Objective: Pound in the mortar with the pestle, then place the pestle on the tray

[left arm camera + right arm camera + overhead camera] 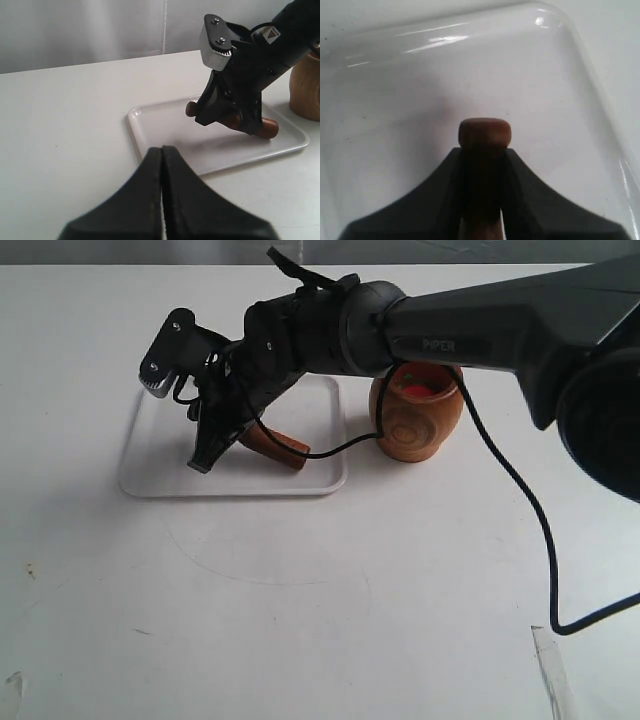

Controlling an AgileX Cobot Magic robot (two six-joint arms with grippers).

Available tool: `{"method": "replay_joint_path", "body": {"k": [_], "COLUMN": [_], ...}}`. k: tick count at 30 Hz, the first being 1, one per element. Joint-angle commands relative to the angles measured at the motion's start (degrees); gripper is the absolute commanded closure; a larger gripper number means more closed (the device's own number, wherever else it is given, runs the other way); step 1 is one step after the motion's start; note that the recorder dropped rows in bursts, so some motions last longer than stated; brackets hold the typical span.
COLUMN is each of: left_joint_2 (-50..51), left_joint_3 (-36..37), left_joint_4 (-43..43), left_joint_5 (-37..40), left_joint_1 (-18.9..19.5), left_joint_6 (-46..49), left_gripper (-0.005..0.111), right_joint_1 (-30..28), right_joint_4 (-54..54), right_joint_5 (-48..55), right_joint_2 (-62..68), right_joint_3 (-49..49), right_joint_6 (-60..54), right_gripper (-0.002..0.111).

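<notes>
Tray; right pincer tight on pestle

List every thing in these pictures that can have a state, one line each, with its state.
pestle: clamped in the right gripper, low over the tray; contact unclear.
right gripper: shut on the pestle.
left gripper: shut, holding nothing.
tray: flat on the table.
mortar: upright beside the tray, red contents inside.
</notes>
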Motion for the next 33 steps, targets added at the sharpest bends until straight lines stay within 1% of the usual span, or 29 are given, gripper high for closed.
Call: {"method": "replay_joint_path", "body": {"k": [1, 2, 4, 5, 7, 8, 10, 11, 12, 13, 15, 19, 22, 24, 28, 33], "left_joint_2": [-0.1, -0.1, -0.1, -0.1, -0.1, -0.1, -0.1, -0.1, -0.1, -0.1, -0.1, -0.1, -0.1, -0.1, -0.1, -0.1], "left_joint_3": [0.0, 0.0, 0.0, 0.0, 0.0, 0.0, 0.0, 0.0, 0.0, 0.0, 0.0, 0.0, 0.0, 0.0, 0.0, 0.0], "left_joint_4": [-0.4, -0.4, -0.4, -0.4, -0.4, -0.4, -0.4, -0.4, -0.4, -0.4, -0.4, -0.4, -0.4, -0.4, -0.4, -0.4], "left_joint_5": [-0.2, -0.2, -0.2, -0.2, -0.2, -0.2, -0.2, -0.2, -0.2, -0.2, -0.2, -0.2, -0.2, -0.2, -0.2, -0.2], "left_joint_1": [-0.4, -0.4, -0.4, -0.4, -0.4, -0.4, -0.4, -0.4, -0.4, -0.4, -0.4, -0.4, -0.4, -0.4, -0.4, -0.4], "left_joint_6": [-0.5, -0.5, -0.5, -0.5, -0.5, -0.5, -0.5, -0.5, -0.5, -0.5, -0.5, -0.5, -0.5, -0.5, -0.5, -0.5], "left_gripper": [0.107, 0.107, 0.107, 0.107, 0.107, 0.107, 0.107, 0.107, 0.107, 0.107, 0.107, 0.107, 0.107, 0.107, 0.107, 0.107], "right_joint_1": [0.2, 0.2, 0.2, 0.2, 0.2, 0.2, 0.2, 0.2, 0.2, 0.2, 0.2, 0.2, 0.2, 0.2, 0.2, 0.2], "right_joint_4": [0.6, 0.6, 0.6, 0.6, 0.6, 0.6, 0.6, 0.4, -0.1, -1.7, -2.9, -4.4, -11.6, -14.6, -18.8, -22.4], "right_joint_5": [0.0, -0.1, -0.1, -0.1, -0.1, -0.1, 1.7, 3.7, 4.5, 6.1, 6.7, 6.3, 5.4, 4.0, 2.6, 2.5], "right_joint_2": [-0.3, -0.3, -0.3, -0.4, -2.3, -3.2, -6.8, -9.6, -10.6, -13.2, -16.8, -25.9, -34.8, -38.9, -46.4, -55.5], "right_joint_3": [-0.5, -0.5, -0.5, -0.5, -0.5, -0.5, -0.5, -0.5, -0.5, -0.5, 0.2, 5.2, 13.0, 16.4, 23.2, 30.6], "right_joint_6": [-0.5, -0.5, -0.5, -0.5, 1.3, 2.1, 3.4, 3.4, 3.4, 3.5, 3.8, 6.4, 13.5, 16.9, 23.5, 28.1], "right_gripper": [0.073, 0.062, 0.048, 0.046, 0.045, 0.047, 0.063, 0.086, 0.096, 0.108, 0.108, 0.108, 0.108, 0.108, 0.108, 0.108]}}
